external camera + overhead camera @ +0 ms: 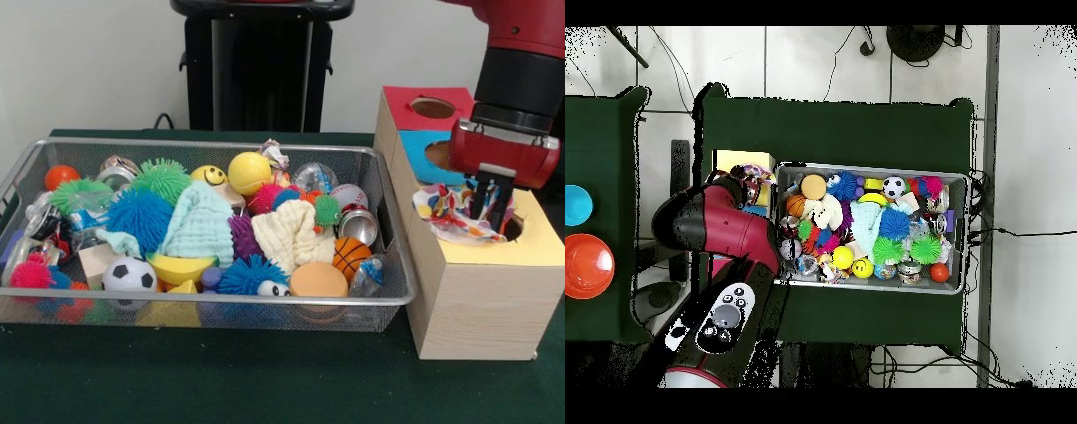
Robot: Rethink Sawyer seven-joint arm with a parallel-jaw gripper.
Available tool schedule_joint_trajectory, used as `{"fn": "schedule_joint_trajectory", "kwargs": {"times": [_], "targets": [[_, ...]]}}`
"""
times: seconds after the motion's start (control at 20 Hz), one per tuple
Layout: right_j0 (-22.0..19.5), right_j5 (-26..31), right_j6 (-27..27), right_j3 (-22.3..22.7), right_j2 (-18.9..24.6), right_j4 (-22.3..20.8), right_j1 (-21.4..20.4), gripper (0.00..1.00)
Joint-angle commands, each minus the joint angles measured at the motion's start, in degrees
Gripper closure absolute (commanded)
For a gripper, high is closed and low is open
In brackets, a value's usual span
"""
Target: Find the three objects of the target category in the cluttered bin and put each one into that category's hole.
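From the front, the gripper (pixel 491 201) hangs over the yellow hole (pixel 515 228) of the wooden box (pixel 477 291), its fingers (pixel 481 196) pinching a crumpled colourful cloth (pixel 444 212) at the hole's rim. The wire bin (pixel 203 305) of toys sits beside the box on the green worktop (pixel 265 380).

From overhead, the red arm (pixel 715 225) covers most of the box (pixel 740 160); the cloth (pixel 752 183) shows at its edge, beside the bin (pixel 957 235).
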Motion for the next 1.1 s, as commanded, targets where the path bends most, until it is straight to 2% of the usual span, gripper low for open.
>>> {"fn": "schedule_joint_trajectory", "kwargs": {"times": [0.05, 0.4, 1.1], "targets": [[-1.8, -5.0, 11.4, -2.9, 4.4, 0.1, 5.9, 1.00], [-3.8, -6.9, 11.4, -3.3, 8.8, 0.0, 7.5, 1.00], [-3.4, -7.9, 12.4, -4.5, 8.8, 1.0, 10.0, 1.00]]}}
